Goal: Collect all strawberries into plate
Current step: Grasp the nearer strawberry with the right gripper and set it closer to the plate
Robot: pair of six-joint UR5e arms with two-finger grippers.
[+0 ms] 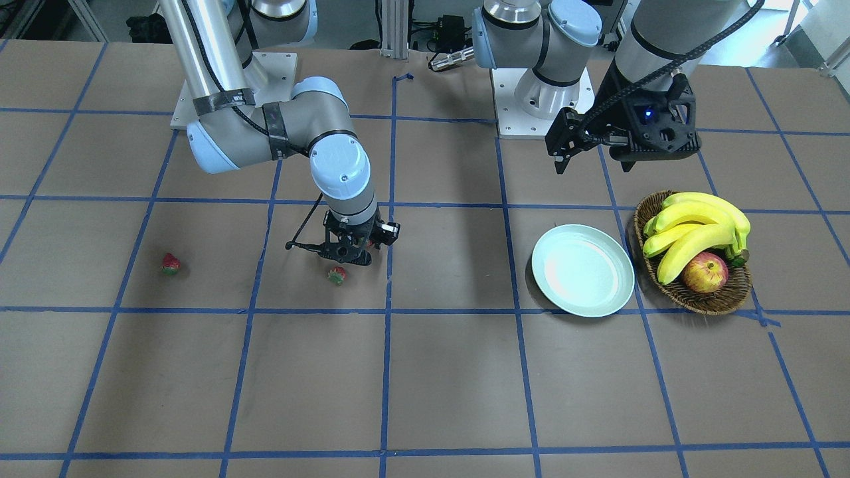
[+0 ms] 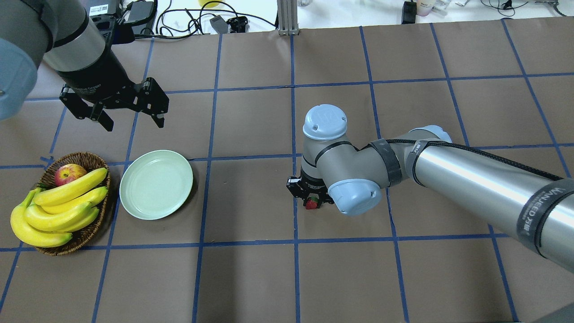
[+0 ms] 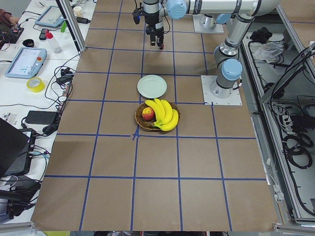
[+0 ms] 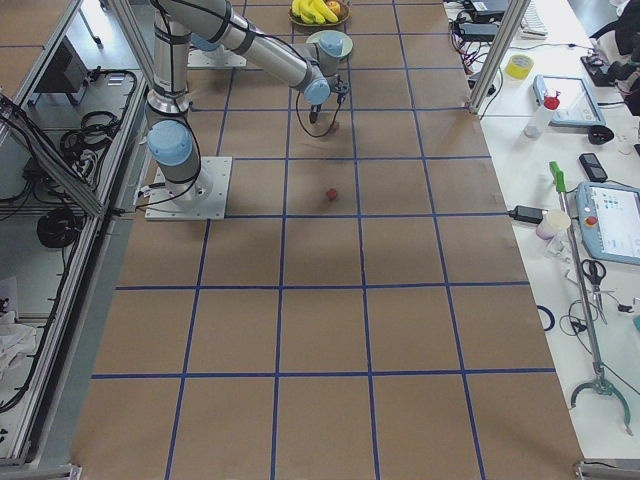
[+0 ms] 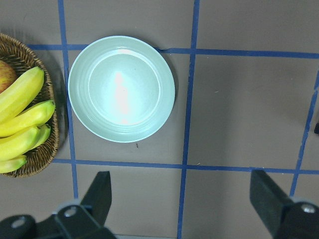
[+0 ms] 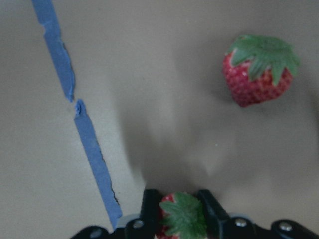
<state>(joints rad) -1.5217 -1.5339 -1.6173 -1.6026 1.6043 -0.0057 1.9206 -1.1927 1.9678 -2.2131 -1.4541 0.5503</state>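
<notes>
Right gripper (image 6: pixel 178 200) pinches one strawberry (image 6: pixel 182 220), seemingly for carrying. A second strawberry (image 6: pixel 258 69) lies just ahead, the third strawberry (image 1: pixel 170 263) farther off. Well away, the plate (image 5: pixel 152 120) holds none; left gripper (image 2: pixel 133 123) hangs spread nearby.

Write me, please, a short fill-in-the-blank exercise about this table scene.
The right gripper is shut on a ____.
Of the strawberries, ____ lies on the plate.
Beside the bananas in the basket lies one ____.
The left gripper is ____, holding nothing.
Missing words: strawberry; none; apple; open.
</notes>
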